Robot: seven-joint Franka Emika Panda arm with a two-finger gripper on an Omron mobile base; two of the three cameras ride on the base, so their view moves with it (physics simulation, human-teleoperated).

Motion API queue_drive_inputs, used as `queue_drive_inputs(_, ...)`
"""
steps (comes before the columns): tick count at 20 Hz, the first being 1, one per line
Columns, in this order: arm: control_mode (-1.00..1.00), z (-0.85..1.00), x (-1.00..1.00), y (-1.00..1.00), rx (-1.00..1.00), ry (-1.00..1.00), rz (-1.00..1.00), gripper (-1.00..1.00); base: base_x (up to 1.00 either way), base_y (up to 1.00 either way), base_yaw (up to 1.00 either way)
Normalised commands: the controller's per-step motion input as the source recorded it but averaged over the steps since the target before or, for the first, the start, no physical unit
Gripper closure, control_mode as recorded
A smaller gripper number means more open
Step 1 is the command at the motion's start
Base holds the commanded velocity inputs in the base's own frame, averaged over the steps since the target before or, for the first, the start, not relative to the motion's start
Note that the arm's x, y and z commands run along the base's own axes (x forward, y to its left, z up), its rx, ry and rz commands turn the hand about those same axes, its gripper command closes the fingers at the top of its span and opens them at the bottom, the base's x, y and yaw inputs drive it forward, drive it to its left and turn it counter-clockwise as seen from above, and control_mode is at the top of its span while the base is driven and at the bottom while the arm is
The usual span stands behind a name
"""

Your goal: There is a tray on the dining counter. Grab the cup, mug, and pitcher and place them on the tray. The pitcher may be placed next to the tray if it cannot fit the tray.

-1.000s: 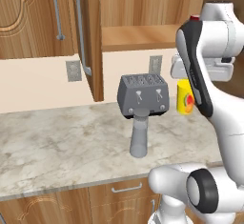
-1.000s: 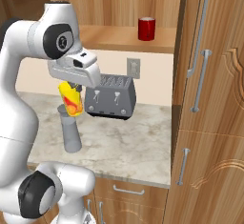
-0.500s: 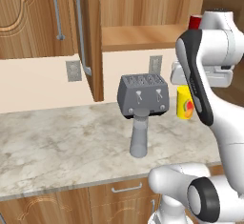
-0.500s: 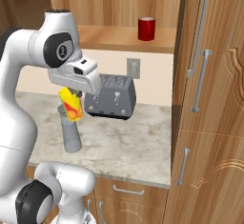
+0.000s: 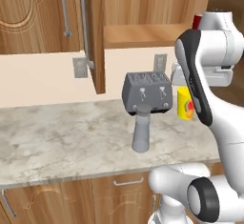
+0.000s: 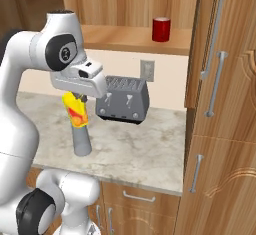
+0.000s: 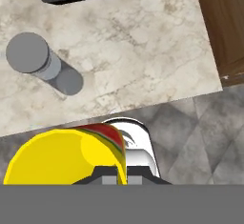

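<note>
Gripper (image 6: 76, 100) clenched on the cup (image 6: 74, 110) — smooth yellow tumbler w/ red-orange mark, held in the air above the marble surface (image 5: 57, 137), tilted a bit in right base view. In left base view the cup (image 5: 185, 103) hangs just right of the toaster (image 5: 147, 92), partly behind the arm. Hand view: cup (image 7: 62, 156) sits at the bottom, its round yellow body seen from above, over the surface's front edge and grey tiled floor (image 7: 200, 132).

Pitcher (image 5: 141, 128) stands upright on the surface, plain grey cylinder narrowing to a neck, just in front of the toaster, near mid-depth; open marble to its left & in front up to the front edge. In right base view the pitcher (image 6: 81, 140) is right below the held cup.

Mug (image 6: 161, 29) — small, red, glossy — sits on the wood shelf (image 6: 130, 38) above the toaster (image 6: 123, 99), well apart from the cup. Boxy grey toaster stands by the back wall. Tall wood cabinet (image 6: 225, 104) bounds the surface's right end.
</note>
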Motion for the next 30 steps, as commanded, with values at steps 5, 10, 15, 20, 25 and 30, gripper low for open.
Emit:
queue_drive_inputs(5,1.00,0.00,0.00,0.00,0.00,0.00,0.00,1.00,-0.72,0.00,0.44)
queue_drive_inputs(10,1.00,0.00,0.00,0.00,0.00,0.00,0.00,1.00,-0.51,0.19,0.57)
queue_drive_inputs(15,1.00,0.00,0.00,0.00,0.00,0.00,0.00,1.00,-0.10,0.35,0.65)
queue_drive_inputs(20,1.00,0.00,0.00,0.00,0.00,0.00,0.00,1.00,-0.06,0.29,0.72)
queue_drive_inputs(25,1.00,0.00,0.00,0.00,0.00,0.00,0.00,1.00,-0.05,0.16,0.83)
queue_drive_inputs(30,1.00,0.00,0.00,0.00,0.00,0.00,0.00,1.00,-0.01,0.16,0.82)
